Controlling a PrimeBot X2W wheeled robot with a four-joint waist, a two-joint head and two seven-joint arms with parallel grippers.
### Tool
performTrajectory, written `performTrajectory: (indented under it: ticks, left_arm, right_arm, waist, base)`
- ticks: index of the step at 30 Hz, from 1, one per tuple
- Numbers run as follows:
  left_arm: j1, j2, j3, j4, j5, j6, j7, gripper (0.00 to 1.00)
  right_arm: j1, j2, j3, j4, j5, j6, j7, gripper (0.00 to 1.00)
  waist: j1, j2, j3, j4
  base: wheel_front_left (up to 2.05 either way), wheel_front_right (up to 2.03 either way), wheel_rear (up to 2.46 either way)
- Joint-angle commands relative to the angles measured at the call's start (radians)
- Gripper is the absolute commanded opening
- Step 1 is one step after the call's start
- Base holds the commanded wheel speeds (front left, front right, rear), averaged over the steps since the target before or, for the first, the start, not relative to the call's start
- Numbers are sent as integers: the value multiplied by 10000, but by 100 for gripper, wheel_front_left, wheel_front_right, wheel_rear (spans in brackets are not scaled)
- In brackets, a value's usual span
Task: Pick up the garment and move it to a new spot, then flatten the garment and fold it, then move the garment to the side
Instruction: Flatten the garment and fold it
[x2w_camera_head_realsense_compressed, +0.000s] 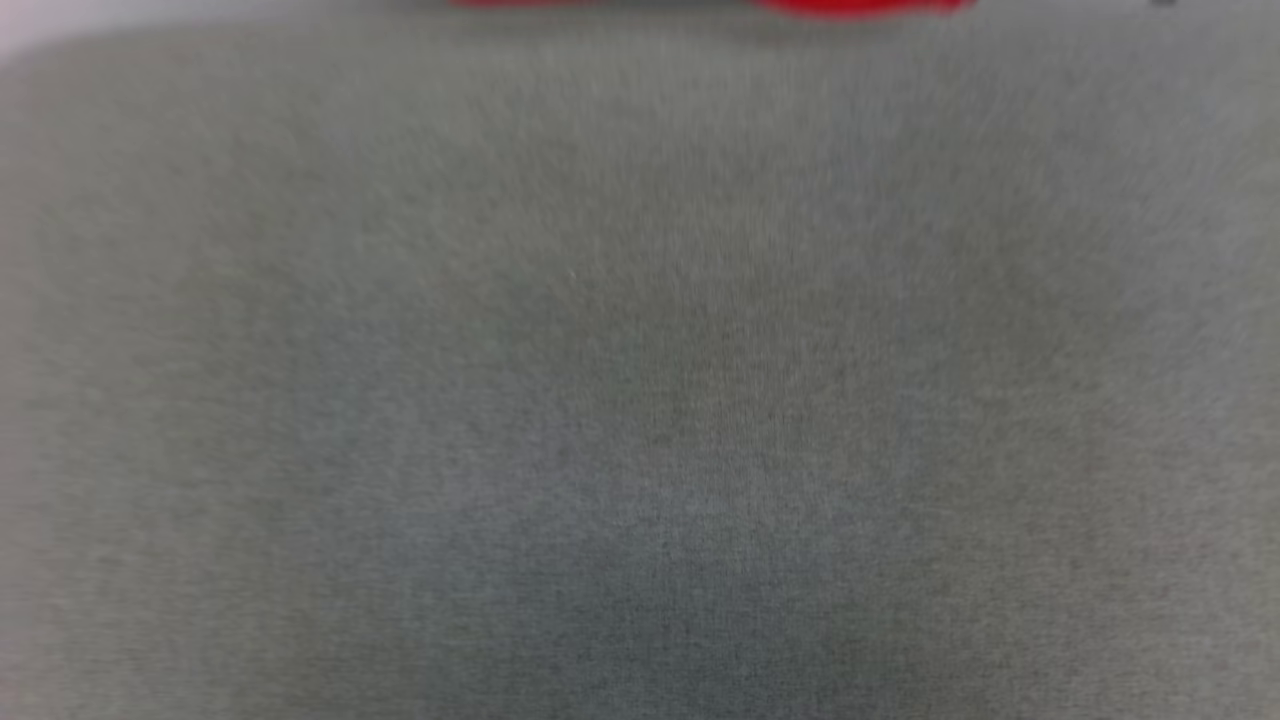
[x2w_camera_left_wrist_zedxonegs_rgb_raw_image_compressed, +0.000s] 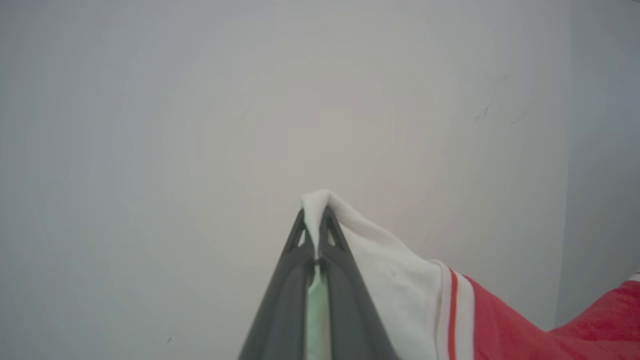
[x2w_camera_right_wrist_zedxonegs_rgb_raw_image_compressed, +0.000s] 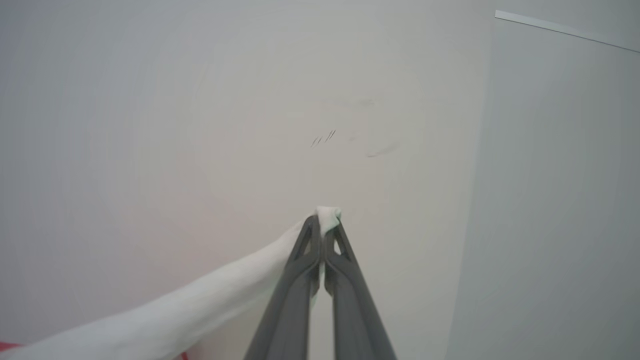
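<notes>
Garment (x2w_camera_left_wrist_zedxonegs_rgb_raw_image_compressed: 395, 280) stretched between two grippers. Left gripper (x2w_camera_left_wrist_zedxonegs_rgb_raw_image_compressed: 316, 222) is clenched on one white end and right gripper (x2w_camera_right_wrist_zedxonegs_rgb_raw_image_compressed: 324, 230) on the other, apparently so the red body hangs spread above the grey surface (x2w_camera_head_realsense_compressed: 640, 380), ready for laying flat.

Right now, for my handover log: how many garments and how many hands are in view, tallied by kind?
shirt: 1
hands: 2, the left hand and the right hand, each shut on a white sleeve
total: 3
</notes>
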Motion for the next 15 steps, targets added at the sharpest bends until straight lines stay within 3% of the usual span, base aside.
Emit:
performTrajectory:
  ticks: [1,10,15]
  left_arm:
    - [-222,-37,30,54,74,-13,-101,0]
    - [-1808,-159,298,607,137,-128,-1482,0]
    - [-1994,-262,624,907,-42,-187,-2046,0]
  right_arm:
    - [-229,-47,-13,64,-140,-10,-143,0]
    - [-1665,-37,-662,62,-1450,-10,-846,0]
    - [-1629,234,-1100,-837,-2127,-10,-864,0]
  waist:
    - [0,-1,1799,-290]
    - [0,-1,4512,-41]
    - [0,-1,5492,291]
  base:
    - [0,0,0]
    - [0,0,0]
    - [0,0,0]
